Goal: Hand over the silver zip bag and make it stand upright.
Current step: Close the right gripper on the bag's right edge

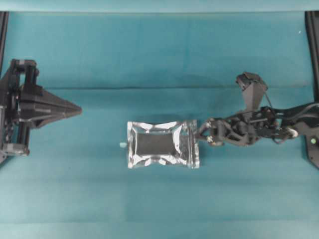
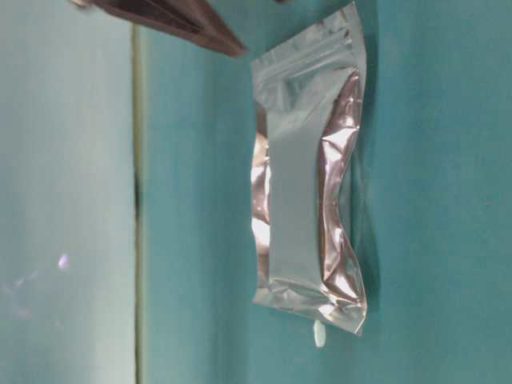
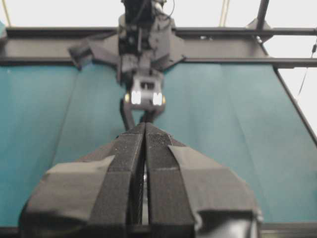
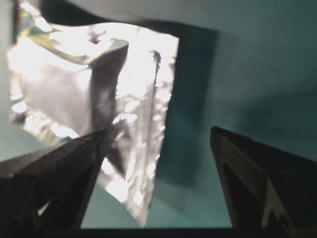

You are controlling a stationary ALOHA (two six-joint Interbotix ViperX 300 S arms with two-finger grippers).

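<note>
Overhead view: the silver zip bag (image 1: 163,144) lies flat on the desk (image 1: 149,59), long axis left-right, its strip end toward the right gripper (image 1: 200,131). That gripper gapes wide at the bag's edge, holding nothing. The left gripper (image 1: 75,110), well apart, is closed and empty.

Bright even light; glare on silver zip bag (image 4: 94,89) (wrist views blurred).

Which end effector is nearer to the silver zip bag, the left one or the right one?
Right. The right end effector is open at the silver zip bag's right edge. The left end effector is shut and far off to its left.
</note>
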